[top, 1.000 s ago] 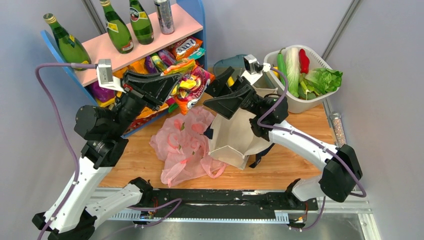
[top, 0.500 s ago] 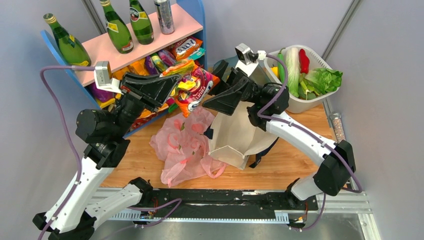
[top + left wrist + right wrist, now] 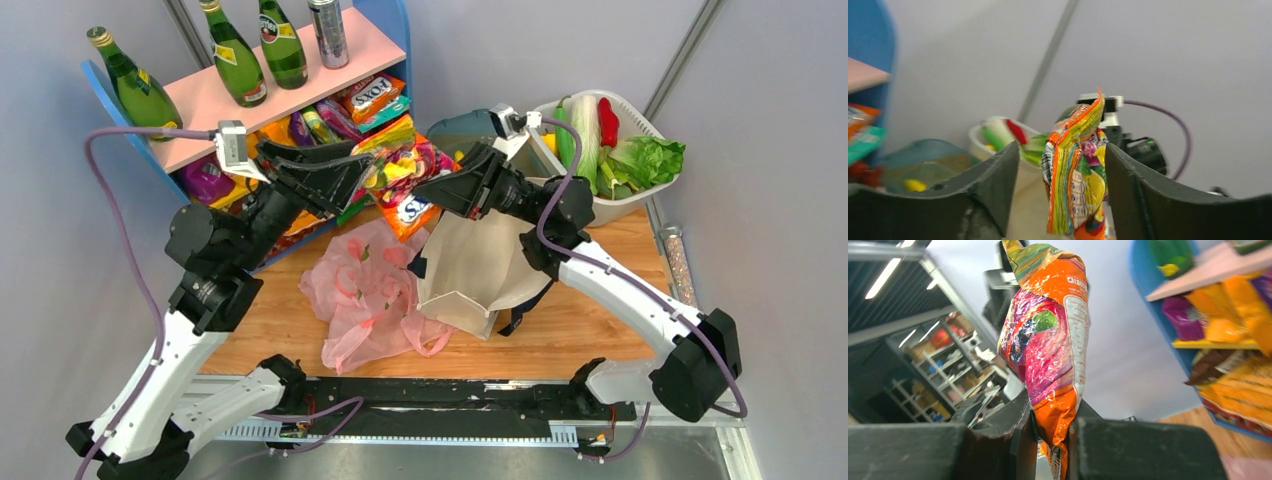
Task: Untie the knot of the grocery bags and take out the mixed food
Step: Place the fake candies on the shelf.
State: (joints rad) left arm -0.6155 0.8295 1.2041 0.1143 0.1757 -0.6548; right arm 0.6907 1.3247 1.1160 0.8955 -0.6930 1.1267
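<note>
A magenta, orange and yellow crisp packet hangs in the air above the back of the table. My right gripper is shut on its lower orange end. My left gripper stands open around the packet, with a gap on the left side. The pink plastic bag lies crumpled and slack on the wood below. I cannot make out a knot on it. The cream tote stands to its right, under the right arm.
A blue and pink shelf at the back left carries green bottles and a can, with snack packets below. A white basket at the back right holds lettuce, cucumber, pepper and cabbage.
My left gripper has opened off the crisp packet while my right gripper has closed on it. Both wrists and the packet have shifted slightly right.
</note>
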